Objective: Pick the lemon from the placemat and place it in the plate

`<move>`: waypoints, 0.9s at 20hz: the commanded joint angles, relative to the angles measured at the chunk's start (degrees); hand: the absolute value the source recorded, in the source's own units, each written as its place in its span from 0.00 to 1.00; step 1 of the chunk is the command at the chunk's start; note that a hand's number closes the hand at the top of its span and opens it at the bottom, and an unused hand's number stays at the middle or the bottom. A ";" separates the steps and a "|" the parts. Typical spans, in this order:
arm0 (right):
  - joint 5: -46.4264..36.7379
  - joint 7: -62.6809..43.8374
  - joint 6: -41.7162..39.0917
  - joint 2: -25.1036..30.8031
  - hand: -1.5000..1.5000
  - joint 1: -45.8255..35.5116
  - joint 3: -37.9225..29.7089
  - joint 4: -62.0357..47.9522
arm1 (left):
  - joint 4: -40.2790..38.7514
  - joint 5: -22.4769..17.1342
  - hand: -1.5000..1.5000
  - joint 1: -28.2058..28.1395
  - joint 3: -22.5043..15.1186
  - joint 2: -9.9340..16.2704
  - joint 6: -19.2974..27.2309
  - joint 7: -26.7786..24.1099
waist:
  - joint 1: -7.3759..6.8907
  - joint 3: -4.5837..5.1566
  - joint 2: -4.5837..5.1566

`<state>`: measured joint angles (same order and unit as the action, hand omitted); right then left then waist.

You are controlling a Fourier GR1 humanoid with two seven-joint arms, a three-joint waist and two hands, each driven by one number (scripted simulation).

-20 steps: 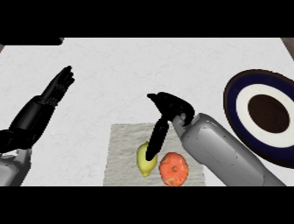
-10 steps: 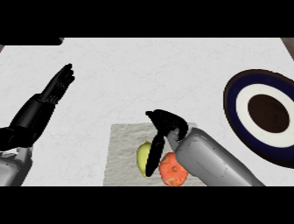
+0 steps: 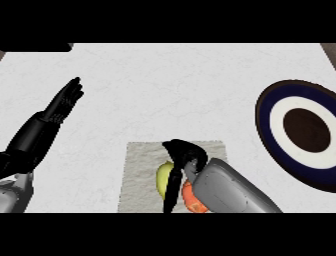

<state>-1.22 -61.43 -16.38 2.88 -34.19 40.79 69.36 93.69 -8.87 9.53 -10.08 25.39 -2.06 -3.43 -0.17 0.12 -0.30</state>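
The yellow lemon (image 3: pixel 162 176) lies on the pale grey placemat (image 3: pixel 141 167), partly covered by my right hand (image 3: pixel 184 152). The hand sits over the lemon's right side, and one straight finger runs down along it; the fingers are not curled round it. Just to the lemon's right is an orange fruit (image 3: pixel 192 200), half hidden under my grey right forearm. At the right stands the round plate (image 3: pixel 276 111), dark blue with a white ring and a brown centre. My left hand (image 3: pixel 47 123) rests open at the left, fingers pointing up.
A white counter surrounds the placemat. Brown strips show at the counter's top corners, and a dark object (image 3: pixel 32 47) sits at the top left edge.
My right hand has drawn back toward the view's lower edge and come down onto the lemon, covering more of both fruits. The left hand has barely moved.
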 commanded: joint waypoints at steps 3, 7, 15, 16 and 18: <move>-1.26 -6.39 -3.01 -0.98 0.00 2.36 2.51 0.55 | 3.45 2.69 0.50 0.70 -0.44 -2.06 1.82 3.90 | 0.12 -0.13 0.15; -1.41 -3.15 -5.47 -2.33 1.00 2.06 3.43 -2.01 | 2.45 1.80 0.50 -1.11 0.19 -2.02 -0.85 2.04 | -0.31 -0.11 0.27; -11.60 4.14 -3.23 -0.92 1.00 4.41 4.48 1.16 | 0.95 2.80 0.50 0.56 3.58 -3.15 -2.71 2.58 | 0.09 -0.12 0.25; -11.96 2.93 -0.45 -2.71 1.00 2.92 4.02 -0.39 | -0.23 2.36 0.50 2.97 4.58 -3.09 -3.37 3.06 | 0.03 -0.12 0.30; -15.37 2.30 0.23 -0.92 1.00 1.35 2.34 0.93 | -1.23 5.67 0.50 2.77 1.70 -6.15 -1.17 2.70 | 0.26 -0.12 0.28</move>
<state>-13.01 -56.57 -16.70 2.86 -33.09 44.52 70.83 93.76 -5.30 10.65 -7.57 21.55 -3.99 -1.55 0.04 0.30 -0.88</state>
